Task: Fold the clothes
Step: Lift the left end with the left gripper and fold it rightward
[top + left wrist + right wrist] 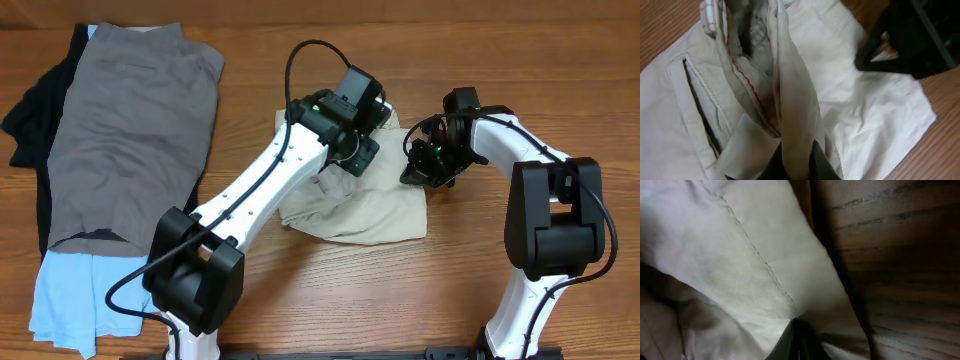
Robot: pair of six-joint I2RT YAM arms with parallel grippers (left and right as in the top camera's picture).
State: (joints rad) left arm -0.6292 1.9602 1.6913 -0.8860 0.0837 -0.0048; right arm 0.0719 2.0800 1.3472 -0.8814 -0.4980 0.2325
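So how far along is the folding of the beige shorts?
Barely begun. Done: no clean fold shows; the beige shorts lie rumpled. In hand: the left gripper pinches a bunched ridge of fabric, and the right gripper pinches an edge. Left: the folds themselves, then flattening.

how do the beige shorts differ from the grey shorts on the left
The beige shorts are pale and bunched up; the grey shorts are darker and spread flat. The beige shorts lie on the bare table; the grey shorts top a black garment and a light-blue garment. The left gripper and right gripper pinch the beige shorts; the grey shorts lie untouched. Both are shorts.
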